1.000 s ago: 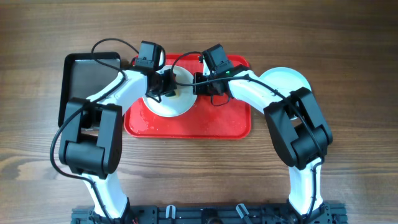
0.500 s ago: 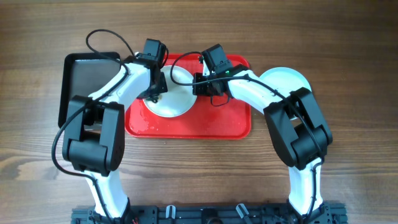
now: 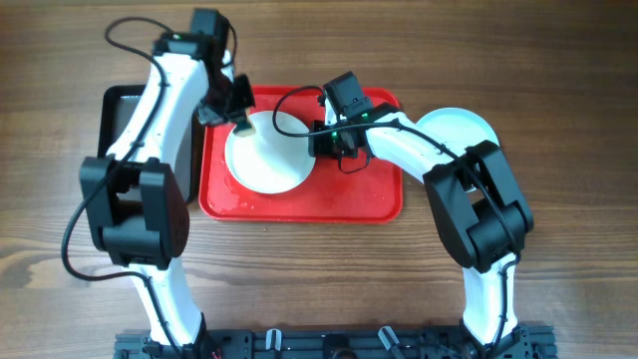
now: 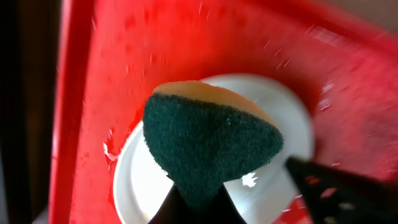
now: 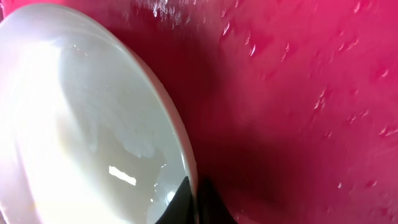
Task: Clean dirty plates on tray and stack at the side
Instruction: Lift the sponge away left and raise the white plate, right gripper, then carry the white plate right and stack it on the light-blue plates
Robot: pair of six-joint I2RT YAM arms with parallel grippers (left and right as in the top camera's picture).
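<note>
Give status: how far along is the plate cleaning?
Done: a side stack sits on the table right of the red tray; it is partly hidden, so the count is unclear. In hand: the only plate on the tray, a wet white plate, rim pinched by the right gripper; the left gripper holds a sponge over it. Left: finish it and add it to the stack.

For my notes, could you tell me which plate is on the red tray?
The plate pinched by the right gripper; the other plate rests on the wooden table, right of the tray.
</note>
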